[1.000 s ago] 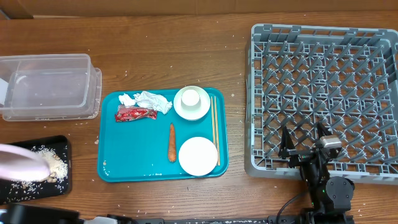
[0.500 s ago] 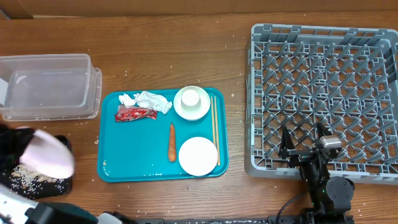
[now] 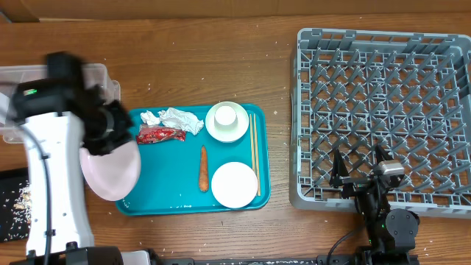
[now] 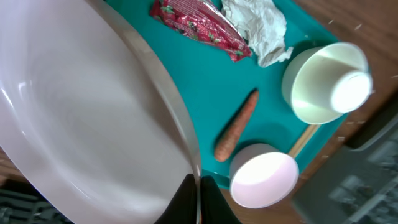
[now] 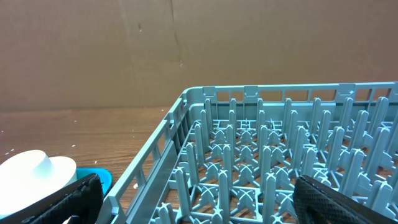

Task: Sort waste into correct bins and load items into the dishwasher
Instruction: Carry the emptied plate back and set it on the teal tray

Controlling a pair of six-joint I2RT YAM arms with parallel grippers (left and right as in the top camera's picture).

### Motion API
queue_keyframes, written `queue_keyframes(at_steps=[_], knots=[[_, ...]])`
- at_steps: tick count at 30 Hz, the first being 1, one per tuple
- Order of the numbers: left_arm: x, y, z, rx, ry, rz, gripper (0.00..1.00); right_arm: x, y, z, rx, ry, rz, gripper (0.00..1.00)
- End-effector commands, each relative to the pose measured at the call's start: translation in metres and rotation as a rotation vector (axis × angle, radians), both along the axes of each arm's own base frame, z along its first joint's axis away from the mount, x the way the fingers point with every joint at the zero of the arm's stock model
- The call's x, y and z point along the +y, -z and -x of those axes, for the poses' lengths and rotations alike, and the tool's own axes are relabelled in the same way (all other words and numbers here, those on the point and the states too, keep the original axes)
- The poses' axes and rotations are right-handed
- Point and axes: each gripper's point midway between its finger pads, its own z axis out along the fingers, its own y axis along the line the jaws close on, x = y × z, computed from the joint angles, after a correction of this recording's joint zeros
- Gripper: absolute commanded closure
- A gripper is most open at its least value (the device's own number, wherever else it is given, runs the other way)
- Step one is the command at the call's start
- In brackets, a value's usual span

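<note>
White round plate [image 4: 81,112], seemingly scraped clean, is being held clamped in the left gripper [image 4: 198,199]. Right gripper [image 5: 199,198] is being held with fingers apart. Large grey pegged plastic rack [image 3: 383,110] is being left empty.

The surface [image 3: 221,66] is brown wood grain, flecked with pale crumbs. The serving tray [image 3: 158,195] is teal, the peg-grid dish rack [image 3: 383,110] grey, the tub [image 3: 107,77] clear, and the flat tray [image 3: 7,180] black, speckled with pale rice [image 3: 22,200]. The plate [image 3: 110,173] is pinkish white. The empty bowl [image 3: 234,184], the other bowl [image 3: 213,129] and its cup [image 3: 226,115] are white. The wrapper [image 3: 160,135] is shiny red with a light pattern. The tissues [image 3: 180,120] are white, the carrot [image 3: 204,168] orange, the chopsticks [image 3: 254,151] pale wood.
</note>
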Motion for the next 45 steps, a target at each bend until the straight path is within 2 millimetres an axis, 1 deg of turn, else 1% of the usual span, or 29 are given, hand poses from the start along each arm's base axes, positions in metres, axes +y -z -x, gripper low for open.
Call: queue_keyframes(at_steps=[1,3,6,10,12,19,23,30,35,37,38,40,45], knots=[[-0.003,0.013,-0.007,0.04,0.02,-0.226,0.96,-0.001,0.002,0.0,-0.002,0.005,-0.004,0.0],[-0.022,0.023,-0.014,0.058,0.09,-0.238,0.96,-0.001,0.002,0.0,-0.002,0.005,-0.004,0.0],[-0.04,0.04,-0.018,0.104,0.161,-0.256,0.96,-0.001,0.002,0.0,-0.002,0.005,-0.004,0.0],[-0.056,0.067,-0.021,0.192,0.215,-0.288,0.96,-0.001,0.002,0.0,-0.002,0.005,-0.004,0.0],[-0.064,0.08,-0.019,0.243,0.245,-0.287,0.96,-0.001,0.002,0.0,-0.002,0.005,-0.004,0.0],[-0.084,0.111,-0.011,0.365,0.309,-0.289,0.96,-0.001,0.002,0.0,-0.002,0.005,-0.004,0.0],[-0.086,0.124,-0.014,0.388,0.324,-0.31,0.96,-0.001,0.002,0.0,-0.002,0.005,-0.004,0.0],[-0.086,0.144,-0.012,0.455,0.33,-0.318,0.96,-0.001,0.002,0.0,-0.002,0.005,-0.004,0.0],[-0.087,0.148,-0.015,0.445,0.329,-0.317,0.95,-0.001,0.002,0.0,-0.002,0.005,-0.004,0.0],[-0.087,0.148,-0.016,0.443,0.329,-0.316,0.91,-0.001,0.002,0.0,-0.002,0.005,-0.004,0.0],[-0.087,0.148,-0.016,0.442,0.328,-0.316,0.85,-0.001,0.002,0.0,-0.002,0.005,-0.004,0.0],[-0.087,0.148,-0.016,0.442,0.328,-0.316,0.81,-0.001,0.002,0.0,-0.002,0.005,-0.004,0.0],[-0.087,0.148,-0.015,0.447,0.329,-0.316,0.81,-0.001,0.002,0.0,-0.002,0.005,-0.004,0.0]])
